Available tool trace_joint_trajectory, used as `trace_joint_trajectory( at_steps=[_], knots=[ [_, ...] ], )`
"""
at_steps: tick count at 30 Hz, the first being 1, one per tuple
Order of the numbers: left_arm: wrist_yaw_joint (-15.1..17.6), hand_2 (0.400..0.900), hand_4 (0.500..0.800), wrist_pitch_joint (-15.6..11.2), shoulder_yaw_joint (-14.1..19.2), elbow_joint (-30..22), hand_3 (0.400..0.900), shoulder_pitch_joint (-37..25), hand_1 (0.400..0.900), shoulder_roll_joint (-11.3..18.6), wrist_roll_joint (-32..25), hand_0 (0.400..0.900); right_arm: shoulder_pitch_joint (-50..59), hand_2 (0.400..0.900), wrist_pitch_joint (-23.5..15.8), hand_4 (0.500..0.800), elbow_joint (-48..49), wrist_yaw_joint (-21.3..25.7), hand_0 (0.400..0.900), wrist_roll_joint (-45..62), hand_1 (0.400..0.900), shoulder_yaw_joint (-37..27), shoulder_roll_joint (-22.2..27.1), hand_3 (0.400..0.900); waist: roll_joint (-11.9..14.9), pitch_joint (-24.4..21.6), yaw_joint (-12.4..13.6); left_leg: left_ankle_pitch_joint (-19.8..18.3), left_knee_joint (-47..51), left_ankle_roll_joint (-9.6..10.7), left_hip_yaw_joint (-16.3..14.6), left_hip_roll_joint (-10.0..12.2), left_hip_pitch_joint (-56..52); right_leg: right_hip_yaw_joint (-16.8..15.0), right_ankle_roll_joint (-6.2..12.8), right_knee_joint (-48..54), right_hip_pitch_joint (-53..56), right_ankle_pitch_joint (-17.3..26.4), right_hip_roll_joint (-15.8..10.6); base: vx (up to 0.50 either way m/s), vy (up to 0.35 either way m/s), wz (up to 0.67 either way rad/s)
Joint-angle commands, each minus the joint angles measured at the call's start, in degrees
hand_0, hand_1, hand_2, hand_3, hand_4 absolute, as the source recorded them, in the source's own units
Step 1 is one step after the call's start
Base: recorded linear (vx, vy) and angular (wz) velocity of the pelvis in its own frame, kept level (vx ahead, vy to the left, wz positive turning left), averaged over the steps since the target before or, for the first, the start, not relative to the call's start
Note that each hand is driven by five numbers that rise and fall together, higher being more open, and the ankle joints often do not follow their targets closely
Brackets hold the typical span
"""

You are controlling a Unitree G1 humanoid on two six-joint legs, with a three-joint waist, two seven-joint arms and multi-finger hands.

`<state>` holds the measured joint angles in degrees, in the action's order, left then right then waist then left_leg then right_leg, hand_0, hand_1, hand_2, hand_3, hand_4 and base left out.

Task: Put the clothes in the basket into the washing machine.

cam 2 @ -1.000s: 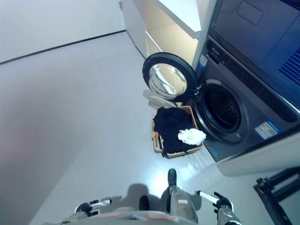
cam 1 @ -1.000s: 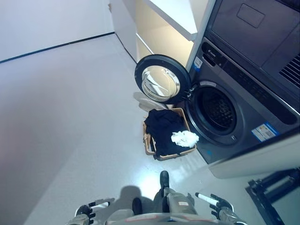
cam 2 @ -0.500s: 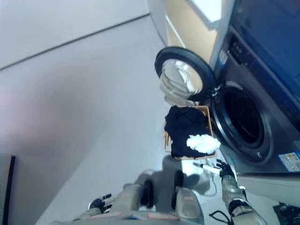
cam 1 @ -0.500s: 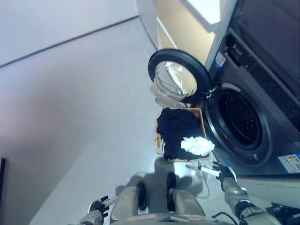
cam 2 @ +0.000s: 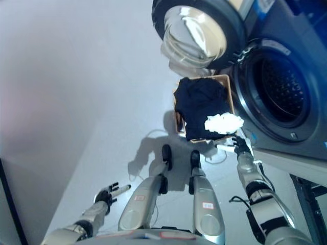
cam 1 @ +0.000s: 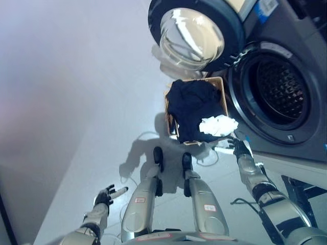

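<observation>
The basket (cam 1: 196, 109) is sitting on the floor at twelve o'clock, heaped with dark clothes (cam 1: 193, 104) and a white cloth (cam 1: 218, 125), right beside the washer (cam 1: 278, 97), whose door (cam 1: 194, 35) is hanging open for loading. The right hand (cam 1: 236, 146) is reaching, fingers relaxed, just short of the cloth. The left hand (cam 1: 104, 195) is hanging loose at seven o'clock.

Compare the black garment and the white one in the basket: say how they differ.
The black garment is dark and spread over most of the basket; the white garment is pale, far smaller and crumpled into a clump. The white garment sits on top at the end nearest the right hand, while the black garment reaches the far end by the door. Both lie in the basket, not yet loaded.
</observation>
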<state>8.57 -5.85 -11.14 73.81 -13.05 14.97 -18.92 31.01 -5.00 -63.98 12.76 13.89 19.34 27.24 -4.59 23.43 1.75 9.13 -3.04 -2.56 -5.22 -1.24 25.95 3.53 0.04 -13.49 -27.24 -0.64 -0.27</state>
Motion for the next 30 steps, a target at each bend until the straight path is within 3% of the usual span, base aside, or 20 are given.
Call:
trace_joint_trajectory(
  at_steps=[1,3,10,20,30],
  knots=[
    [3.9,0.9,0.8,-0.8,-3.0,-0.7,0.9,1.8,0.9,1.8,-3.2,0.9,8.4,0.9,-2.2,0.8,0.0,9.2,0.9,-7.6,0.9,3.3,7.9,0.9,1.8,0.0,1.0,-10.8,-12.5,2.3,-1.4,-0.4,7.7,-2.0,3.62,-7.1,-6.9,-5.3,-0.6,-0.01,0.063,-0.02],
    [5.8,0.9,0.8,-1.5,-4.0,-0.9,0.9,0.4,0.9,1.4,-3.8,0.9,14.1,0.9,-1.0,0.8,-3.9,15.2,0.9,-12.0,0.9,4.9,9.3,0.9,1.8,0.8,1.2,-11.3,-14.5,2.2,-1.6,-0.3,10.9,-2.1,3.59,-8.7,-10.0,-5.3,-0.6,-0.01,0.041,0.01],
    [7.1,0.9,0.8,-2.9,-6.4,-3.6,0.9,-3.9,0.9,1.5,-6.8,0.9,26.3,0.9,0.8,0.8,-11.4,20.9,0.9,-14.1,0.9,8.9,12.9,0.9,0.8,2.8,1.9,-14.0,-24.1,2.1,-1.1,-0.1,21.5,-1.9,2.7,-17.4,-20.4,-7.4,-0.9,-0.03,-0.003,0.07],
    [7.2,0.9,0.8,-4.0,-6.6,-8.5,0.9,-4.0,0.9,1.6,-10.6,0.9,29.2,0.9,0.6,0.8,-14.4,21.5,0.9,-11.6,0.9,8.9,16.8,0.9,-2.3,4.0,3.6,-16.3,-35.0,1.8,-0.8,-0.5,33.0,-1.2,0.76,-31.0,-33.0,-11.7,-2.9,-0.03,-0.055,0.13],
    [7.3,0.9,0.8,-4.0,-6.5,-9.2,0.9,-3.2,0.9,1.1,-11.8,0.9,28.8,0.9,-0.4,0.8,-13.7,21.3,0.9,-9.4,0.9,8.5,16.3,0.9,-3.1,3.2,4.0,-18.1,-42.6,1.5,-1.7,-1.1,41.1,-1.5,-0.07,-39.5,-42.2,-14.2,-3.5,0.01,-0.033,0.06]
  ],
)
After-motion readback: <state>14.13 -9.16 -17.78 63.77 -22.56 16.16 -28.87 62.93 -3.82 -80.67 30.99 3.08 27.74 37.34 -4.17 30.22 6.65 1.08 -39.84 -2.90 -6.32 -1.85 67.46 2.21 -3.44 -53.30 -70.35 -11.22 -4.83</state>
